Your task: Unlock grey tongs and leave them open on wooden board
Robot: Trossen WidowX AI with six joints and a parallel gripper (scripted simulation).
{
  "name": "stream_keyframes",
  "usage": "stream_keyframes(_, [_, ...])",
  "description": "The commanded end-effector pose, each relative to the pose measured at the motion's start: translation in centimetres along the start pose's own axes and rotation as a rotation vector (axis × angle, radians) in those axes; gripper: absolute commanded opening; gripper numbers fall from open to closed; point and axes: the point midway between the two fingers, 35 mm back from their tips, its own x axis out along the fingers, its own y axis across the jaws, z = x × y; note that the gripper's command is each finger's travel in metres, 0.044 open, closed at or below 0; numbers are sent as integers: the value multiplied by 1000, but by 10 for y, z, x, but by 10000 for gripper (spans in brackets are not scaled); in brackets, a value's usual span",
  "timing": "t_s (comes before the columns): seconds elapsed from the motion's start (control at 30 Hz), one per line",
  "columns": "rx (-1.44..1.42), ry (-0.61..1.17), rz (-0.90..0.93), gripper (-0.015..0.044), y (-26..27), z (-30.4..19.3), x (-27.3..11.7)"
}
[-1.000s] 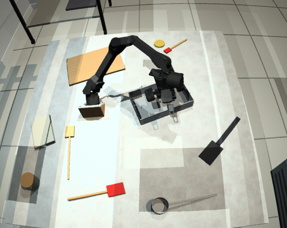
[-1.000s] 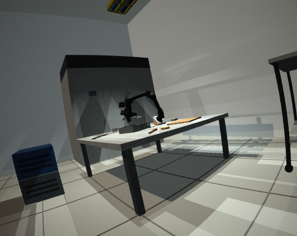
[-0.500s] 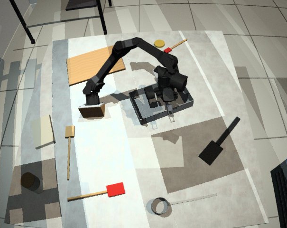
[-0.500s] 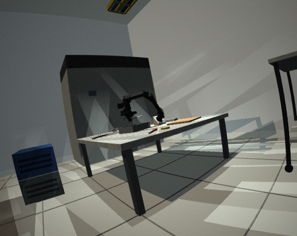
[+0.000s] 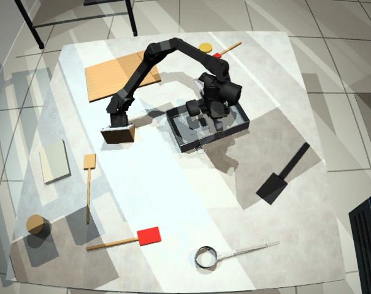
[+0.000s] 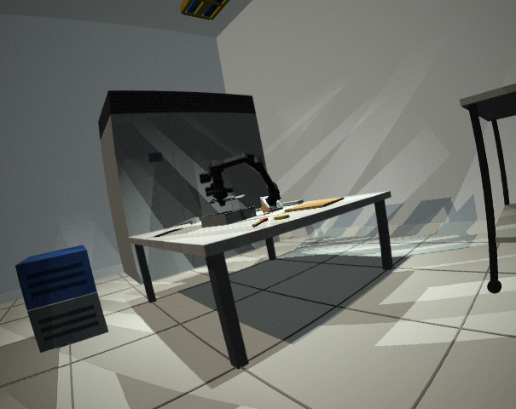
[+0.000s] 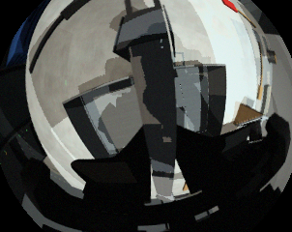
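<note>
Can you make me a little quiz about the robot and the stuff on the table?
1. True or false: the gripper is shut on the grey tongs.
2. The gripper is above: A) the wooden board, B) the roasting tin, C) the floor.
3. What colour is the big spatula lying alone, away from the tin?
Key: 1 true; 2 B; 3 black.
</note>
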Motion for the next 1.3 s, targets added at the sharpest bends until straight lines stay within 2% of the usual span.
stream_keyframes(0.0, [-86, -11, 16, -150, 8, -27, -8])
stream_keyframes(0.63, [-472, -39, 37, -150, 14, -149, -22])
stream_keyframes(1.27, [-859, -44, 64, -150, -20, -262, -28])
